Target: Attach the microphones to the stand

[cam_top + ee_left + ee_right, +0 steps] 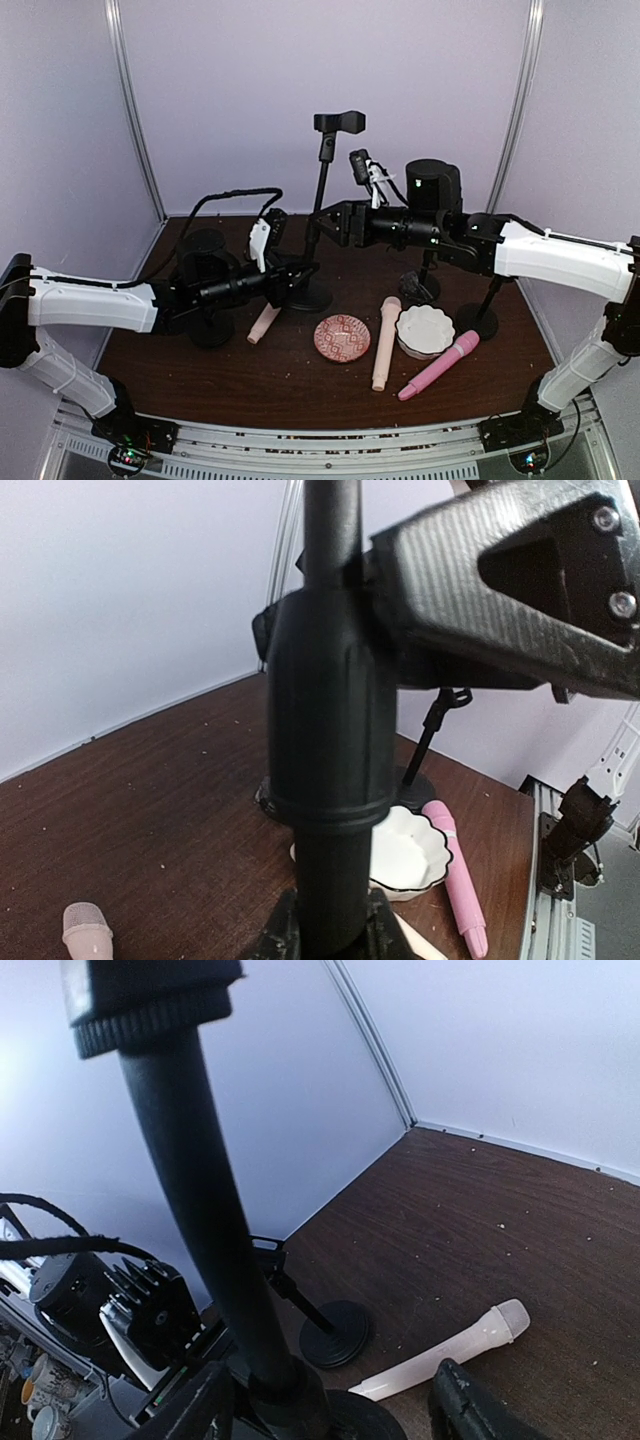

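The tall black stand (320, 205) rises from a round base, with an empty clip (340, 122) at its top. My left gripper (303, 273) is shut on the stand's lower pole; in the left wrist view (332, 935) the fingers press the pole below the thick sleeve (330, 730). My right gripper (332, 222) is open around the pole higher up (330, 1410), with the pole (200, 1190) near its left finger. One peach microphone (264, 323) lies by the base and shows in the right wrist view (440, 1355). Another peach microphone (385, 342) and the pink microphone (438, 365) lie at front right.
A red patterned dish (342, 338) and a white scalloped dish (424, 330) sit between the microphones. Two more black stands (480, 318) stand at the right under my right arm, one with a tilted clip (360, 165). A short black stand (210, 328) is under my left arm.
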